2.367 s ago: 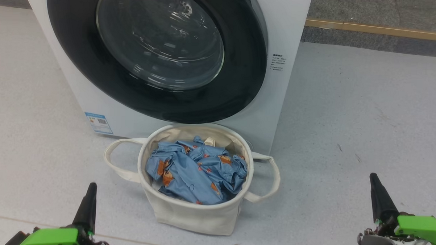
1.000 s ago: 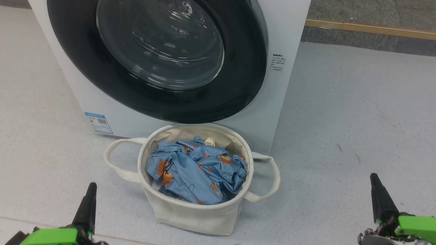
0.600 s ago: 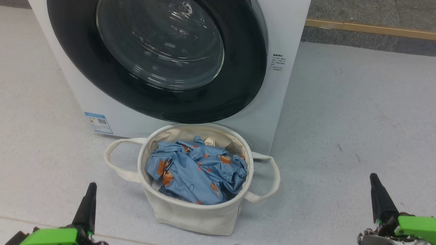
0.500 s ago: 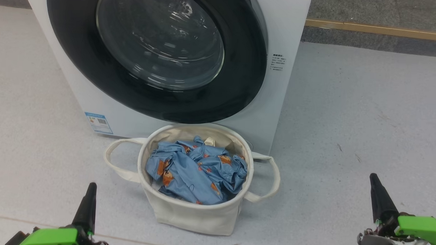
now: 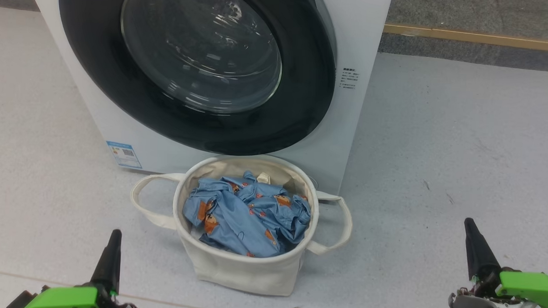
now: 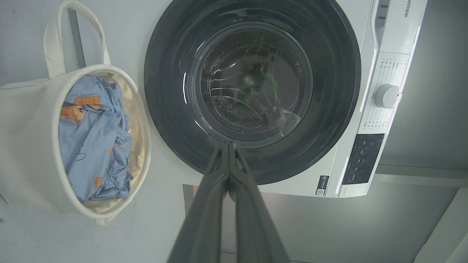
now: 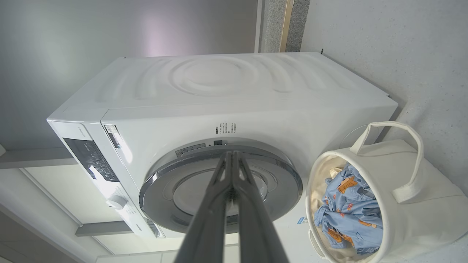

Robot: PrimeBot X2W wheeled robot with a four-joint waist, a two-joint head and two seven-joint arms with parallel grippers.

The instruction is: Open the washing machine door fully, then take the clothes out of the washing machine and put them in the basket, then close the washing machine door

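Cream canvas, the basket [image 5: 247,274] stands on the floor [image 5: 439,132] just before the washing machine [image 5: 358,38], holding the crumpled blue clothes [image 5: 244,217]. The washing machine door [image 5: 303,105] sits closed. The left gripper [image 5: 115,233] and right gripper [image 5: 469,221] flank the basket, fingers pressed together, empty.

Nothing visibly changes between the earlier head views and this one. The left tool [image 5: 115,234] and right tool [image 5: 469,221] show no shift, and the clothes [image 5: 246,219] in the basket [image 5: 247,276] keep the same folds.
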